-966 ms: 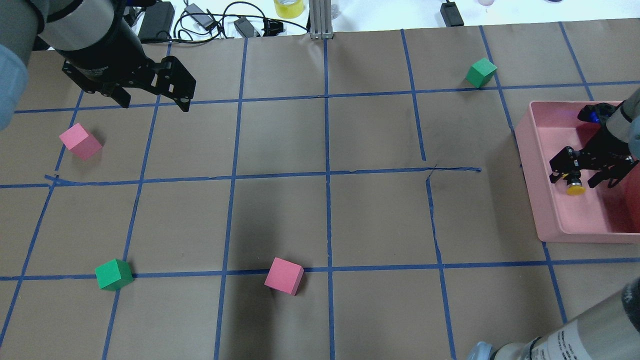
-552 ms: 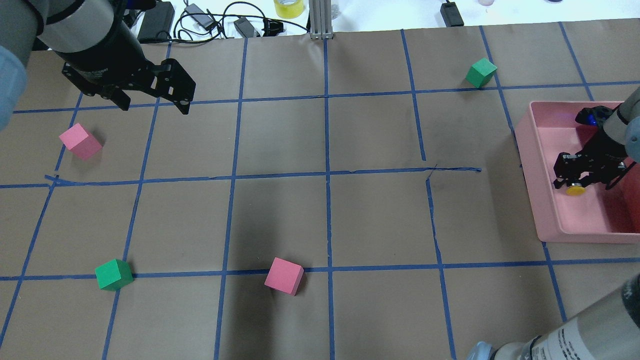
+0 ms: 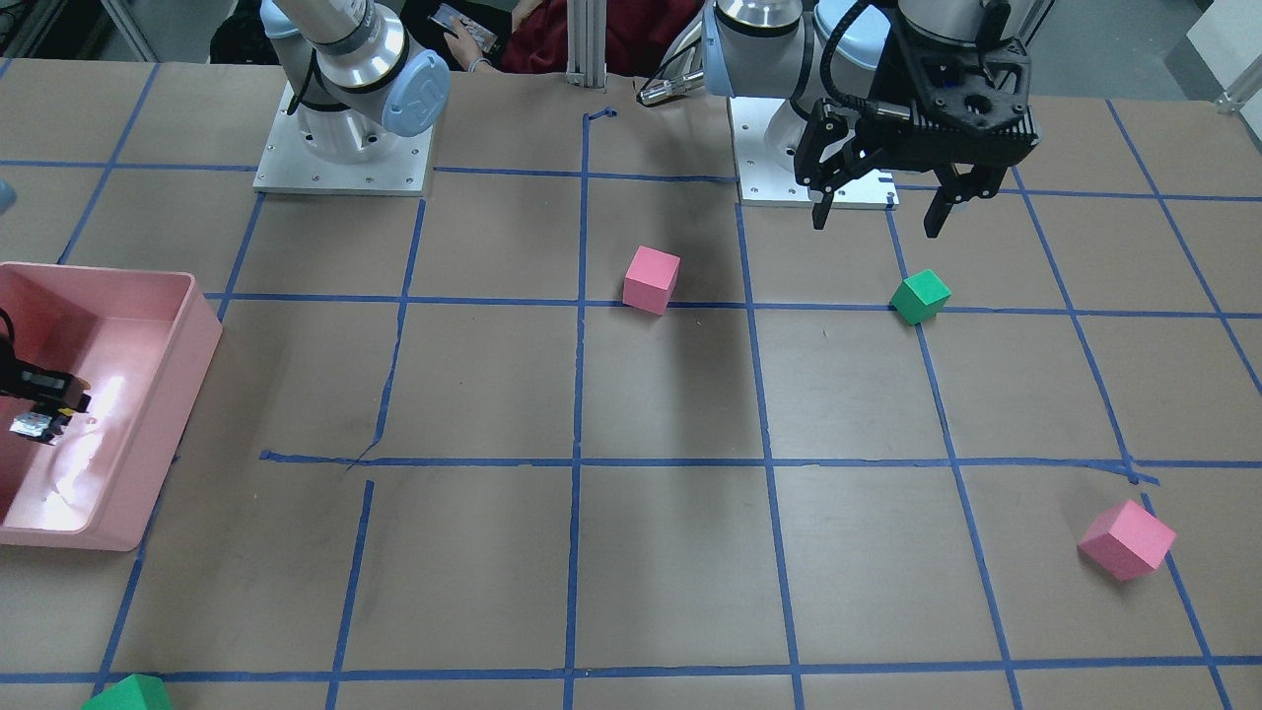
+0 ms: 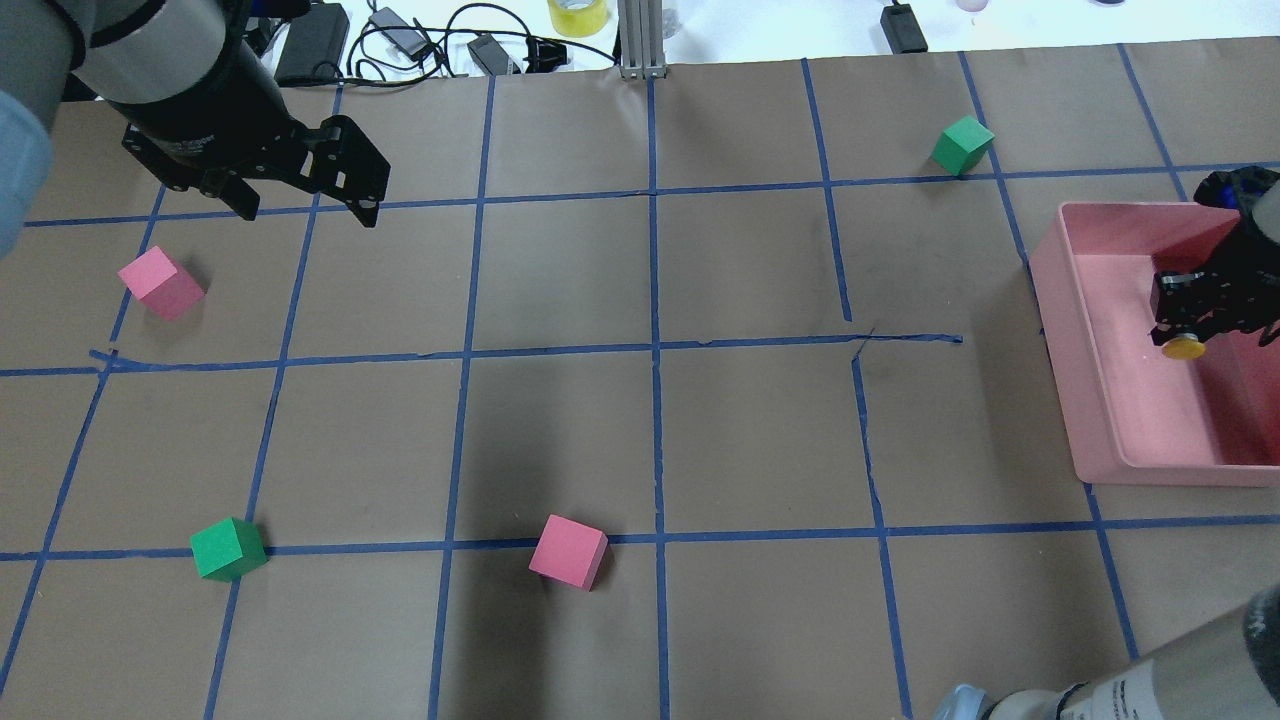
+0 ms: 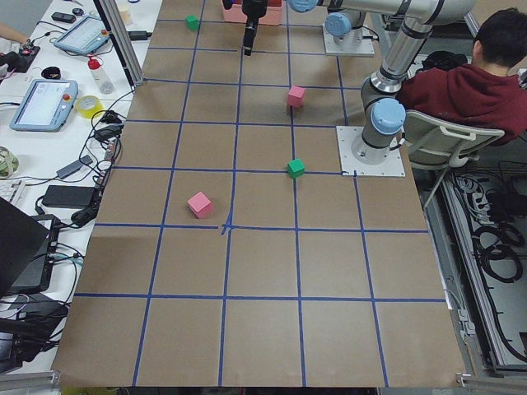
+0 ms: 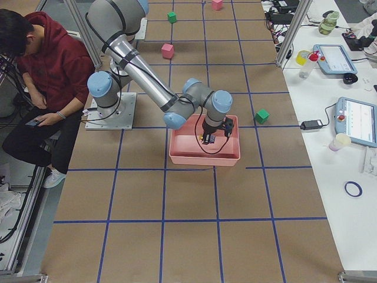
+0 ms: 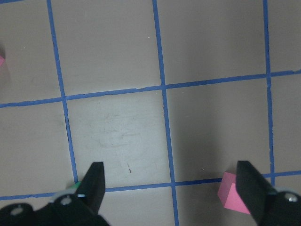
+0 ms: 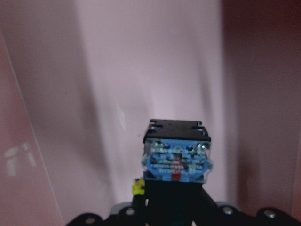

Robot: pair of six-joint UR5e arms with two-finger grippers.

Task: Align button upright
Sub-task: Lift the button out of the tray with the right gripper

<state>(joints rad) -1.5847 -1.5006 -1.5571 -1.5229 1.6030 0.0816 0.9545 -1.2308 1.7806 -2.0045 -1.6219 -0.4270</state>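
The button shows its round yellow cap just below my right gripper, which is shut on it above the floor of the pink bin. In the right wrist view the button's blue-and-clear base block sticks out from between the fingers, with the pink floor behind it. The front-facing view shows the right gripper at the left edge inside the bin. My left gripper is open and empty, high over the table's far left; it also shows in the left wrist view.
Pink cubes lie at the left and front middle. Green cubes lie at the front left and back right. Cables and chargers lie along the far edge. A seated person is beside the robot's base.
My right gripper has closed on the button and lifted it a little inside the bin. The left gripper has barely moved.
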